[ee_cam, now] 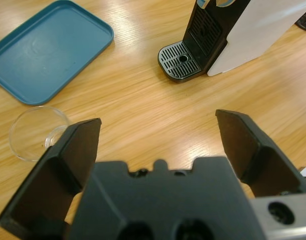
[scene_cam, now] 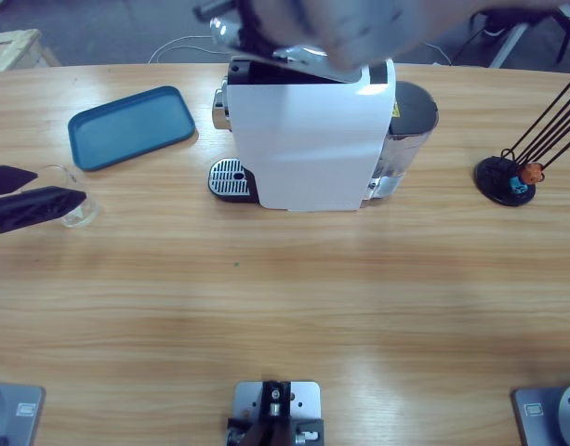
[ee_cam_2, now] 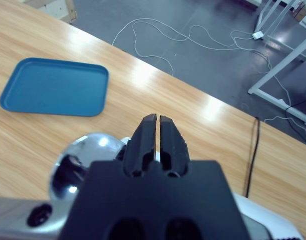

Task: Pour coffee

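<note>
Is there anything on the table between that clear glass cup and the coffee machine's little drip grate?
No. The high view shows only bare wooden table between the glass cup and the drip grate.

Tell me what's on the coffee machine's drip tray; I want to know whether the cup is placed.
The drip tray shows only its bare grille. The glass cup stands on the table near the left gripper.

My left gripper (ee_cam: pixel 157 145) low at table's left edge, jaws spread wide, nothing between them, pointing right. My right gripper (ee_cam_2: pixel 155 131) up high over far middle, jaws pressed together, holding nothing. Right arm (scene_cam: pixel 294 37) comes in from top.
</note>
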Robot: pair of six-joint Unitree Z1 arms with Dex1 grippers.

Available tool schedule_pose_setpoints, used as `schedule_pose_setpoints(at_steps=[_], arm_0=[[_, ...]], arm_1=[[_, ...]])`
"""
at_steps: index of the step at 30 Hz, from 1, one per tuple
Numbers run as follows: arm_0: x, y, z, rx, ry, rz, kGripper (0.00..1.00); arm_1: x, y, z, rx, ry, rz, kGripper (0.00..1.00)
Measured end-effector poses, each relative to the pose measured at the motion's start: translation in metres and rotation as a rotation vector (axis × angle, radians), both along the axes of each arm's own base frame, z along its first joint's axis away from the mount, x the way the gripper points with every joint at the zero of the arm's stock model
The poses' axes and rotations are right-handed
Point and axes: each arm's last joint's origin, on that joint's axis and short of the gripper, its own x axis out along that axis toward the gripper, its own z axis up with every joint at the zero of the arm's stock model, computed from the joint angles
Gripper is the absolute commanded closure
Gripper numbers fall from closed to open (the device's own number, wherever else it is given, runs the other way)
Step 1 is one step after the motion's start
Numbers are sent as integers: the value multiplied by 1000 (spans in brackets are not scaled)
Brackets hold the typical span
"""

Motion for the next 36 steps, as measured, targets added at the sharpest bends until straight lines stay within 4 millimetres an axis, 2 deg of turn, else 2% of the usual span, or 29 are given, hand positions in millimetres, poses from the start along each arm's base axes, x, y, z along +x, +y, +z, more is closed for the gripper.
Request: schedule_pose_setpoints(at_steps=[14,22,25,32,33,34,35,36], arm_0=[[0,0,0,0,0,0,0],[0,0,0,0,0,0,18],[0,0,0,2,2,0,23],[1,0,0,7,-12,18,9],[2,1,1,11,-22,33,9],[3,1,2,16,-34,47,10],[4,1,4,20,-45,56,11],[5,1,6,24,-56,61,31]], arm_1=[[-3,-2,-22,118,3,-35,1000],[-8,0,-31,164,58,12,1000],[-14,6,-31,192,85,40,1000],[-15,4,-27,211,93,36,1000],[-17,1,-24,210,93,37,703],[-21,-3,-21,202,91,46,118],[-26,-7,-17,188,90,65,1],[-31,-11,-12,173,92,94,0]])
